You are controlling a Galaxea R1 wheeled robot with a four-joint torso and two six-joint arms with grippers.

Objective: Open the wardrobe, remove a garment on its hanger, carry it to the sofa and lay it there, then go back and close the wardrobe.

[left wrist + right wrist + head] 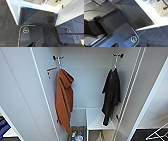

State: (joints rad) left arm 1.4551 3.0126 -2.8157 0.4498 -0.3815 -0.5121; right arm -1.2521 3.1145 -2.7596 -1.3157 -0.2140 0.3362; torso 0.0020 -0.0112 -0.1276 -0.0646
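White laminate, wardrobe (87, 79), doors standing open to either side; interior white, back panel bare; item one, garment (111, 94), black, limp, hung on its hanger from a hook (117, 56) high on the right wall, its hem trailing just above a low white shelf (98, 119); item two, orange-rust hooded garment (64, 99), hung from the left hook, well apart from the black one, not mine to take; small colourful clutter (76, 135) on the wardrobe floor below it.

Step in hand, as I judged it: taking the black garment out; done well, it called for my right arm to rise to the hook, catch the hanger near its neck rather than the cloth, lift it clear of the hook, then draw it out without snagging the right door's edge (130, 97); limp fabric would likely swing and drag.

My claws: whether either stood open or closed I could not tell from my wrist cameras.

Surface and room: dark grey carpet (8, 25) underfoot, ribbed weave; white door foot (12, 11) resting near my base; perforated pale basket (159, 7) at the wardrobe's bottom.
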